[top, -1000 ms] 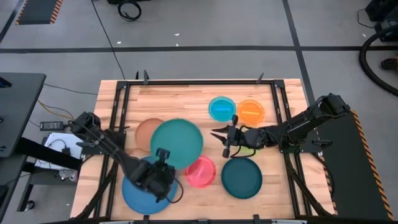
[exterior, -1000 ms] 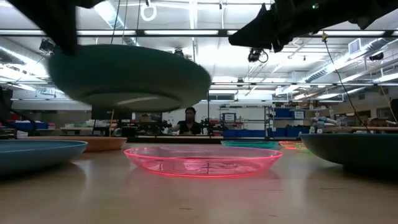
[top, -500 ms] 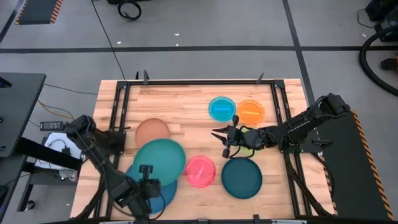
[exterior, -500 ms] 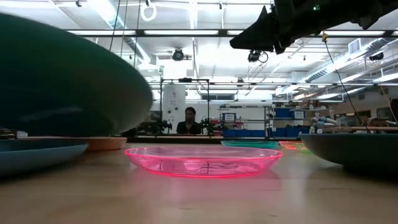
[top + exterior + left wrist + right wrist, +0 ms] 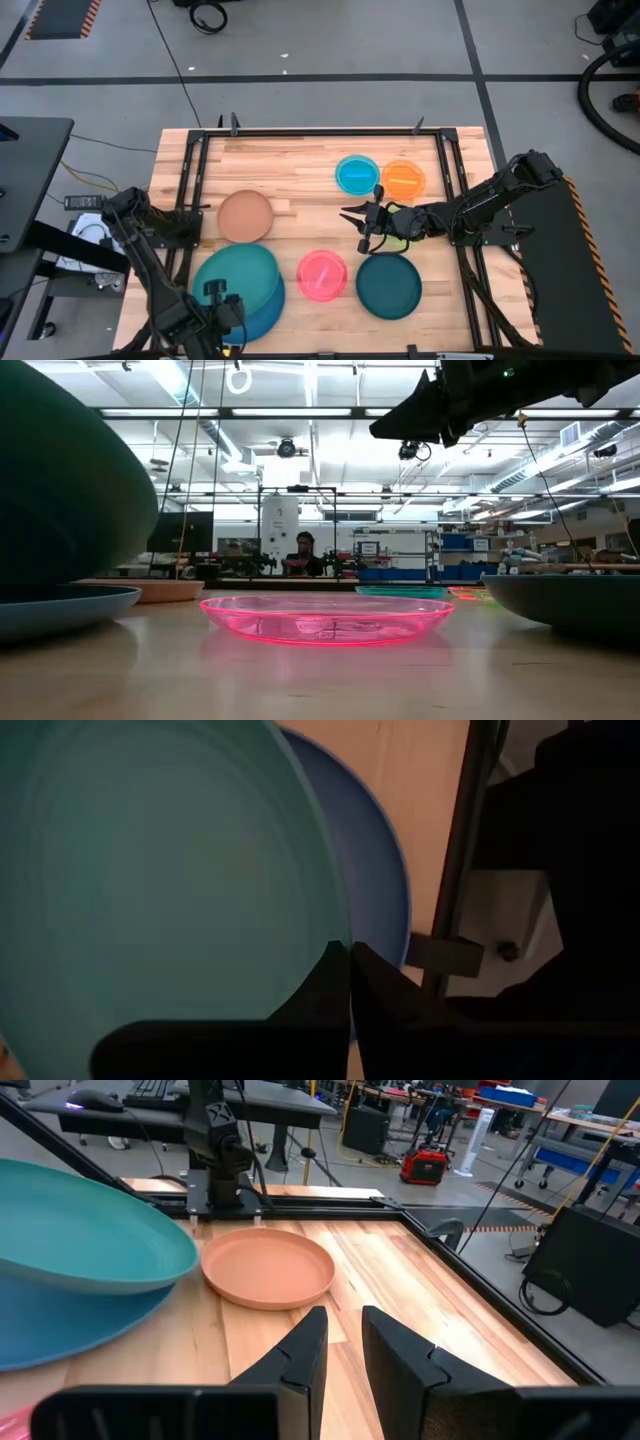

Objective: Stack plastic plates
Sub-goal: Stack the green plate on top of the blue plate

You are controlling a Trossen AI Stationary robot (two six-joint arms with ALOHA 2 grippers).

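My left gripper [image 5: 217,294] is at the table's near left corner, shut on the large teal plate [image 5: 235,281]. It holds that plate tilted over the large blue plate [image 5: 262,318], which lies flat on the table. The tan-brown [image 5: 245,215], pink [image 5: 322,275], dark teal [image 5: 389,285], cyan [image 5: 357,174] and orange [image 5: 403,180] plates each lie flat and apart. My right gripper [image 5: 356,221] hovers open right of centre, above the table. A sliver of the green plate [image 5: 400,238] shows under that arm. My left gripper pinches the teal plate's near rim [image 5: 338,935] between its two fingers, coming from the table's near side. The plate sits tilted in the hold, above the blue plate [image 5: 385,890]. I cannot tell whether the two plates touch.
A black metal frame [image 5: 190,190] runs along the table's left, far and right edges. Bare wood lies along the far side and at the table's centre. A person sits far back in the room [image 5: 303,556].
My left gripper has drawn back toward the table's near left corner, carrying the teal plate from over the middle of the table to above the blue plate. This has uncovered the tan-brown plate. My right arm has kept still.
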